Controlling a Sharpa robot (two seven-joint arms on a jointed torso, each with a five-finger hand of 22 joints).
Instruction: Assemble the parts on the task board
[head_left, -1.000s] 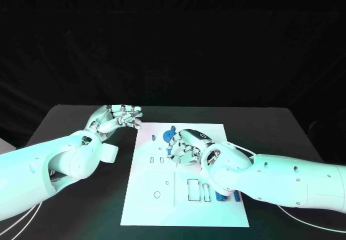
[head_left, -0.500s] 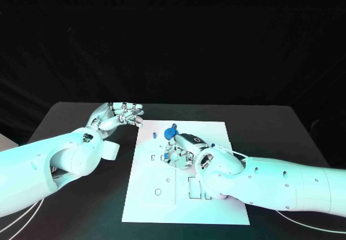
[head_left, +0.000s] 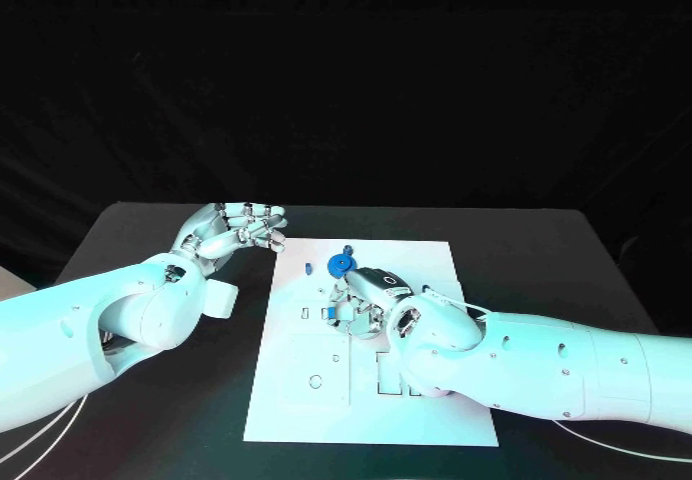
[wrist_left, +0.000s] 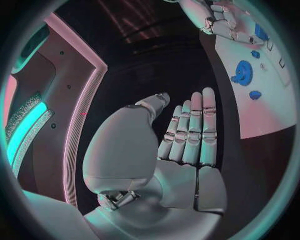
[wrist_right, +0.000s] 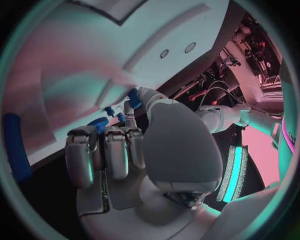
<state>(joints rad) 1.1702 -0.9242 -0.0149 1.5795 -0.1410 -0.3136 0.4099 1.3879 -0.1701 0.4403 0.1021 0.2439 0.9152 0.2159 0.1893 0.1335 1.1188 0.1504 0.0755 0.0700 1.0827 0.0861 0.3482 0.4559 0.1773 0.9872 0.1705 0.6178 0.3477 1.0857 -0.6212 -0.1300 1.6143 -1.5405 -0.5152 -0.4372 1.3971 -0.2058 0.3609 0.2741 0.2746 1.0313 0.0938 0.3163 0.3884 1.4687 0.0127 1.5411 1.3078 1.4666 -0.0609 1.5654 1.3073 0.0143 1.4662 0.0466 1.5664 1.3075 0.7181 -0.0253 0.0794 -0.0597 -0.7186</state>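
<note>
We see the white rectangular task board (head_left: 289, 395) lying in the middle of the black table (head_left: 548, 250), its long side running from near to far. The left hand (head_left: 231, 230), silver and many-fingered, hovers over the bare table just left of the board's far left corner; its fingers are apart and a little bent, and the left wrist view shows its palm (wrist_left: 181, 165) bare with the fingers laid side by side, so it grasps nothing. The right hand (head_left: 368, 300) is down over the middle of the board, palm to the plate, with its fingers curled inward. A small blue piece (head_left: 332, 313) shows at its fingertips on the left side of the hand, and the right wrist view shows a small blue part (wrist_right: 134, 97) pinched at the thumb tip, so we read this hand as holding that piece just above or at the board. Just beyond the right hand, near the board's far edge, a round blue disc part (head_left: 340, 264) lies on the plate, with a small dark blue piece (head_left: 310, 270) to its left. Rectangular outlined slots (head_left: 385, 372) mark the nearer half of the board, beside the right forearm.
</note>
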